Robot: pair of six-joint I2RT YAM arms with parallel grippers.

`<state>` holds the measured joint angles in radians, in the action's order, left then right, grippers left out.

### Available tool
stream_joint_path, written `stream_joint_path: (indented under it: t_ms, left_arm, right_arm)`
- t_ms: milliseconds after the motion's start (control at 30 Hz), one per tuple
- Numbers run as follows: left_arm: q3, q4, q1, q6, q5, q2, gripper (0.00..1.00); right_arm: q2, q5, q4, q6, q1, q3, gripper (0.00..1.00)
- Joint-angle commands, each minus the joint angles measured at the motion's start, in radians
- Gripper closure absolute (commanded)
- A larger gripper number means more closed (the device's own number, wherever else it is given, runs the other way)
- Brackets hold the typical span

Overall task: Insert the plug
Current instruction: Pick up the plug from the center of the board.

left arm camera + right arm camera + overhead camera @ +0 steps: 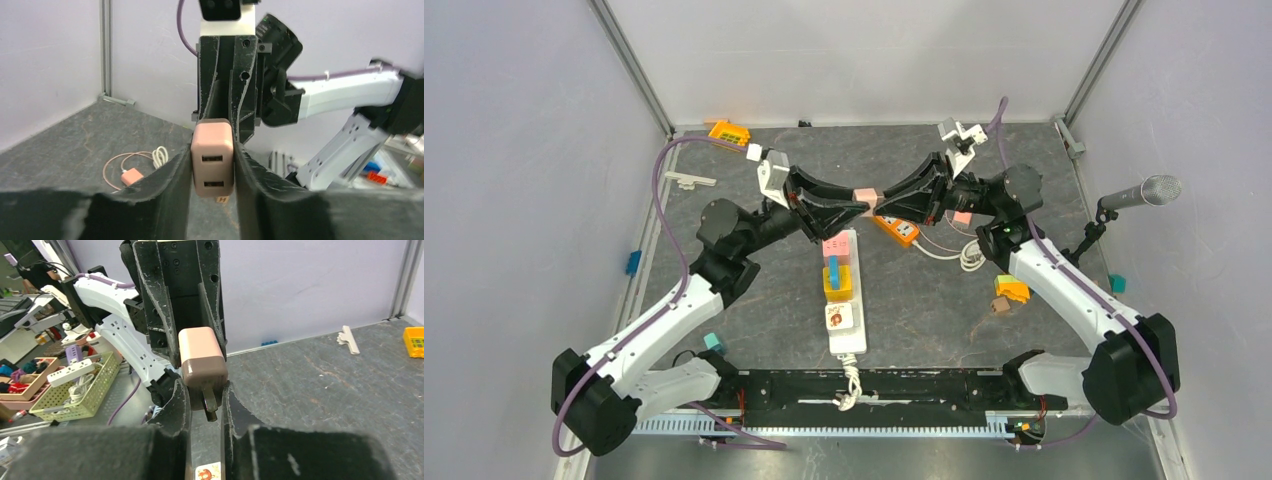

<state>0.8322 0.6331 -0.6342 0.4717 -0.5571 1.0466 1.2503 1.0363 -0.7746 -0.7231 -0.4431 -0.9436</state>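
Note:
A pink USB charger plug (866, 196) hangs in mid-air above the far end of the white power strip (848, 335). My left gripper (860, 204) and right gripper (880, 203) meet on it from opposite sides. In the left wrist view the plug (212, 160) sits between my fingers, its two USB ports facing the camera. In the right wrist view the plug (201, 357) shows its metal prongs (209, 402) pointing down towards the camera, with my fingertips on both its sides. The right gripper is shut on it; the left one is opening.
The white strip carries a pink, a blue and a yellow plug (837, 283). An orange power strip (895, 229) lies behind the right gripper. A small pink charger with a coiled cable (132, 176), an orange block (729, 132) and a microphone (1140, 193) lie around.

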Motion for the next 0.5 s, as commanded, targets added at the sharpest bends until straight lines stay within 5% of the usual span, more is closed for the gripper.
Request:
stream_joint_path:
  t_ms: [0,200,467]
  left_arm:
    - [0.089,-0.211,-0.004,-0.202,-0.137,-0.014,0.50]
    - [0.236,-0.812,-0.004,-0.656,-0.173,-0.037,0.29]
    - [0.330,-1.069,-0.004,-0.801,-0.221,0.007,0.28]
  right_arm:
    - [0.002,0.068,0.066,0.043,-0.014,-0.040,1.00]
    - [-0.014,0.046,0.691,0.542,-0.015,-0.202,1.00]
    - [0.030,0.018,1.117,0.883,-0.051,-0.336,1.00]
